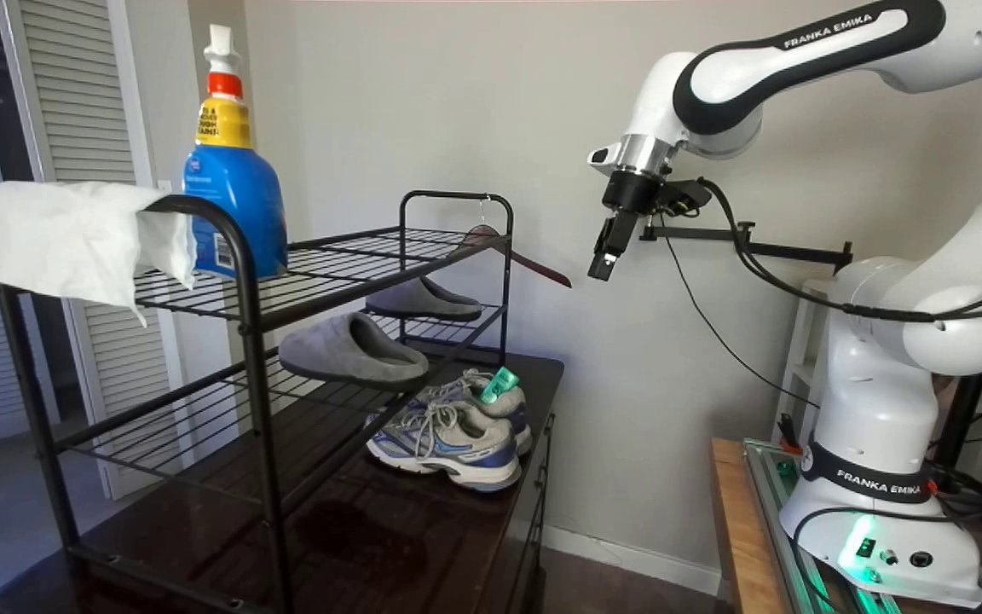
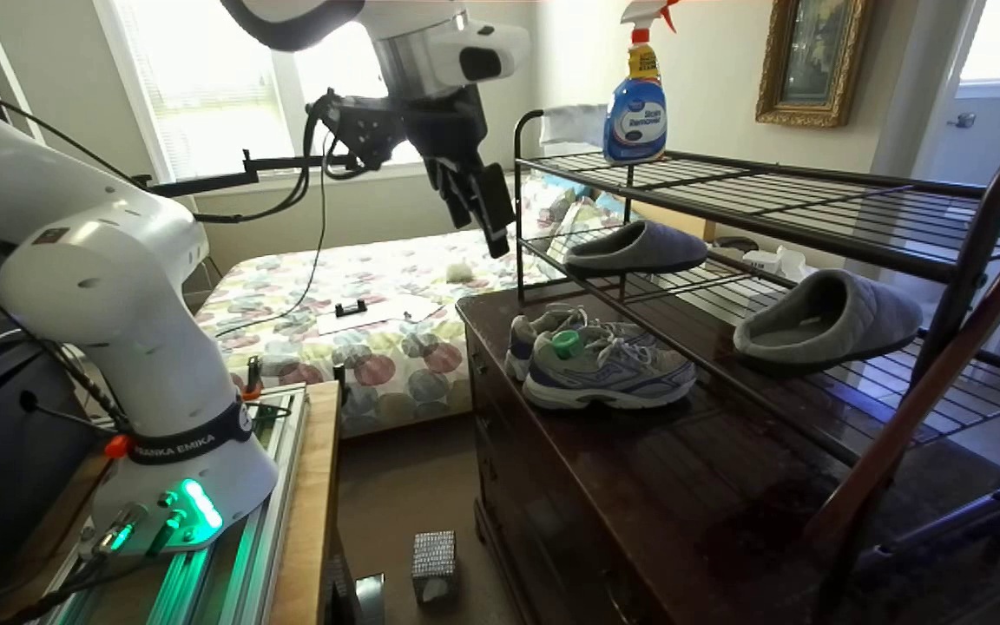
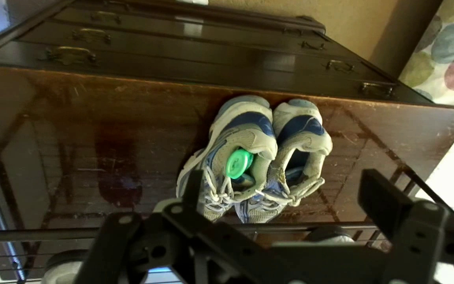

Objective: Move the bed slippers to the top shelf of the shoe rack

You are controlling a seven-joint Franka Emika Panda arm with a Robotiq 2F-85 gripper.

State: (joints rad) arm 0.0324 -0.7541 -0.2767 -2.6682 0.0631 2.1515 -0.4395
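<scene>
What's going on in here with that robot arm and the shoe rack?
A robot arm is meant to move the grey slippers to the top shelf of the shoe rack. Its end effector hangs open in the air, holding nothing. Both slippers sit on the tier below that shelf, and the sneakers stand on the dresser.

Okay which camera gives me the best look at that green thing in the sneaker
The wrist view: looking down, it shows the green thing largest, with nothing in front of it, at the opening of one sneaker. Both exterior views show it too, but smaller and more from the side, at the sneaker's top.
</scene>
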